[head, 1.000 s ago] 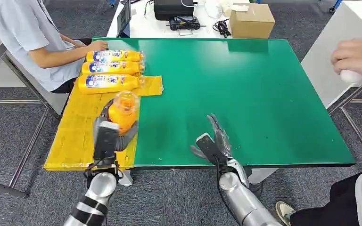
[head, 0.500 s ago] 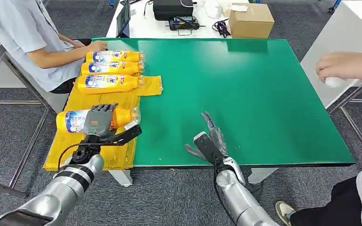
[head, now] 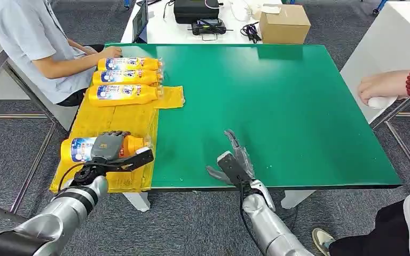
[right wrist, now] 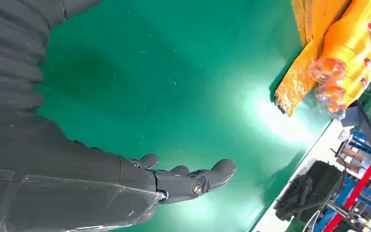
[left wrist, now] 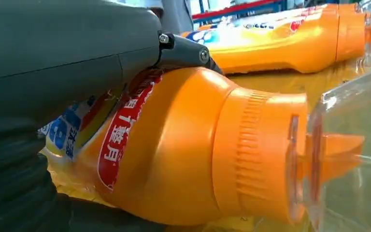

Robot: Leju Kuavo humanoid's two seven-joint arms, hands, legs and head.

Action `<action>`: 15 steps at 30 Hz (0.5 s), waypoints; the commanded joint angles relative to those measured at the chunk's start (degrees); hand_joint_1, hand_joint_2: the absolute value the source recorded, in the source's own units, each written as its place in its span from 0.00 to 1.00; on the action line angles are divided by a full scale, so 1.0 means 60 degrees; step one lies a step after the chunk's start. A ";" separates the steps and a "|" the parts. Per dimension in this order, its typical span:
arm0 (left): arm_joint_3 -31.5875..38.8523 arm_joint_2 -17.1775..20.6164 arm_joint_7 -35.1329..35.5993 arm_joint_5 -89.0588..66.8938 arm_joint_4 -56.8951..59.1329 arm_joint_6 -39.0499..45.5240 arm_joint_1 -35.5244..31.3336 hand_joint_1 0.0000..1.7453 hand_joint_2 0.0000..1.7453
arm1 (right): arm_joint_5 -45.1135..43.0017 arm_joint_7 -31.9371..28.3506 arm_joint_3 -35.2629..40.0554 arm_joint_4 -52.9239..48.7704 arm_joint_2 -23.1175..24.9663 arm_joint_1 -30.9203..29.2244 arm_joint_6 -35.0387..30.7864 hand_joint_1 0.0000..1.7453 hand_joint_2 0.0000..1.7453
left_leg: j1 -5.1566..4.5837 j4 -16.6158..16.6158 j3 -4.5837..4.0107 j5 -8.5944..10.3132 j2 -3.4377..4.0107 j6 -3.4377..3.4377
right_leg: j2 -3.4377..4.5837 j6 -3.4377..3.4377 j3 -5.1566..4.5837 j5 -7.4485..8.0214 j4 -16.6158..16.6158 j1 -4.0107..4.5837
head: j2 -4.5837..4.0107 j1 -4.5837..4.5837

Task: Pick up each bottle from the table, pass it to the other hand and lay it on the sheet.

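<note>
My left hand (head: 113, 148) grips an orange bottle (head: 79, 150) that lies on its side at the near end of the yellow sheet (head: 118, 115), clear cap toward the table's middle. I cannot tell whether it touches the sheet. In the left wrist view the bottle (left wrist: 188, 145) is close up under my left hand (left wrist: 53, 63). Three more orange bottles (head: 124, 94) lie side by side at the sheet's far end. My right hand (head: 236, 161) hovers open over the green table (head: 277, 101) near its front edge, holding nothing; in the right wrist view its fingers (right wrist: 193, 181) are spread.
A seated person (head: 37, 42) rests a hand beside the far bottles at the table's left corner. Another person's hand (head: 384, 88) holds a white object at the right on a white table. A cardboard box (head: 284, 22) and black gear stand behind the green table.
My left hand has turned the bottle from upright to lying sideways and lowered it toward the sheet's near end. My right hand has drifted slightly left and nearer.
</note>
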 commanded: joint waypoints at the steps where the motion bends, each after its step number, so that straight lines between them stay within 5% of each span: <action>1: 0.0168 0.0084 -0.0616 0.0119 0.0910 -0.1183 -0.0031 0.10 1.00 | -0.0047 -0.0138 -0.0102 0.0849 0.0085 -0.0539 0.0098 0.00 1.00 | 0.0002 -0.0007 0.0046 -0.0016 0.0035 -0.0015 | 0.0032 -0.0023 0.0032 -0.0008 0.0001 0.0003 | 0.0000 -0.0004; 5: 0.0119 0.0120 -0.0757 0.0111 0.0935 -0.1501 -0.0025 0.00 1.00 | -0.0057 -0.0195 -0.0096 0.0904 0.0091 -0.0568 0.0085 0.00 1.00 | -0.0003 -0.0015 0.0052 -0.0006 0.0022 -0.0015 | 0.0021 -0.0016 0.0039 -0.0004 0.0000 -0.0002 | 0.0000 0.0000; 15: 0.0090 0.0241 -0.1238 0.0338 0.0992 -0.3043 -0.0107 0.00 1.00 | -0.0115 -0.0415 -0.0039 0.1261 0.0121 -0.0813 0.0091 0.00 1.00 | -0.0004 -0.0017 0.0078 -0.0005 0.0031 -0.0016 | 0.0030 -0.0017 0.0060 0.0000 0.0004 -0.0003 | 0.0000 0.0000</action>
